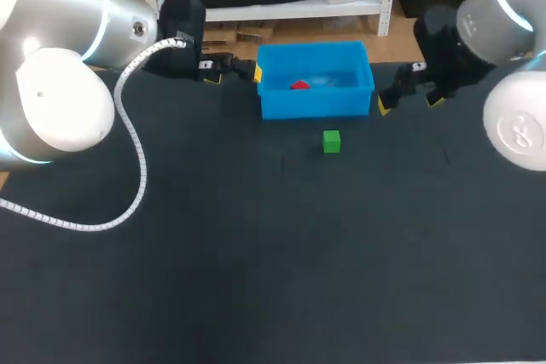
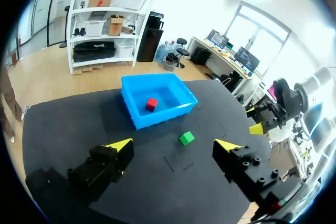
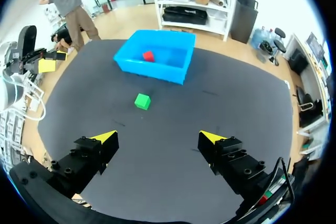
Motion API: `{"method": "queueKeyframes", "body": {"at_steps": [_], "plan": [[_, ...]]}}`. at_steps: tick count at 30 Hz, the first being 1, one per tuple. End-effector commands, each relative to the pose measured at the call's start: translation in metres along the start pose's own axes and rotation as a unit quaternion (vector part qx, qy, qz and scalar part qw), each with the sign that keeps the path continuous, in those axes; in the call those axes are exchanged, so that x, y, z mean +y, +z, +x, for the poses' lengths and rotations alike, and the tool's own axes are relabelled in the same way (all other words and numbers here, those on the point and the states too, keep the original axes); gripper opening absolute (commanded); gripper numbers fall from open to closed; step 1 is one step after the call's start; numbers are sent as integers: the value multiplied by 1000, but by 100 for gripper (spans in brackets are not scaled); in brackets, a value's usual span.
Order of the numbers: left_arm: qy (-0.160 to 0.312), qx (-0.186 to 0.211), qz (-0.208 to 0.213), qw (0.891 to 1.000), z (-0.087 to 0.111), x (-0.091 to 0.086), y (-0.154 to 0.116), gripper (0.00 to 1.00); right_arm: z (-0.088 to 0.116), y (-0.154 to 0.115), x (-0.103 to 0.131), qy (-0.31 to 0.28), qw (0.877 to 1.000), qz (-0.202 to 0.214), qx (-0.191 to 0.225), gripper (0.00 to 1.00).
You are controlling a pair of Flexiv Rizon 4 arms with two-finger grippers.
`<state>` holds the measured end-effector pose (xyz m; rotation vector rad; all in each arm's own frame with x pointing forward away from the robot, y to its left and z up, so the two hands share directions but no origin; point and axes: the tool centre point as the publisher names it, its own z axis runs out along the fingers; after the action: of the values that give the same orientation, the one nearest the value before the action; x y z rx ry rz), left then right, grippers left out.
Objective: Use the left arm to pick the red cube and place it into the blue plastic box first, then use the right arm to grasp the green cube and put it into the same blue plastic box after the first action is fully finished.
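While the red cube (image 1: 299, 85) lies inside the blue plastic box (image 1: 316, 106), on its floor toward the left half, the green cube (image 1: 332, 141) sits on the black table mat (image 1: 256, 279) in front of the box's near wall, apart from it and slightly right of the box's middle.

Left gripper (image 1: 232, 71): fingers spread, nothing between them. Head view puts it beside the box's left wall, near the far left corner; one yellow tip lies at the wall's edge, contact cannot be judged. Left wrist view: own gripper (image 2: 175, 145) is wide apart and empty. Green cube (image 2: 186, 138) lies on the mat ahead of the gap between the fingers; the box (image 2: 137, 113) is farther ahead, with the red cube (image 2: 151, 104) in it.

Right gripper (image 1: 409, 101): fingers apart, empty, just beside the box's right wall near its front right corner. Green cube is near it, toward the table's middle and closer to the camera. Right wrist view: own gripper (image 3: 157, 136) is spread with bare mat between the tips. Green cube (image 3: 142, 101) lies ahead of it, toward the left finger's side, between gripper and box (image 3: 176, 72). Red cube (image 3: 148, 55) rests in the box beyond.

Each wrist view shows the other arm's gripper off to one side of the box.
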<state>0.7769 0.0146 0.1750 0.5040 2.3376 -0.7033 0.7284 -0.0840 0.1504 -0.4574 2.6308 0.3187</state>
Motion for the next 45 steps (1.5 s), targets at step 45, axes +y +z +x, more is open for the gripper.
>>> {"method": "queueKeyframes", "body": {"at_steps": [45], "plan": [[1, -2, 3, 1000, 1, 1, -1, 100, -22, 34, 32, 86, 987, 84, 110, 100]]}}
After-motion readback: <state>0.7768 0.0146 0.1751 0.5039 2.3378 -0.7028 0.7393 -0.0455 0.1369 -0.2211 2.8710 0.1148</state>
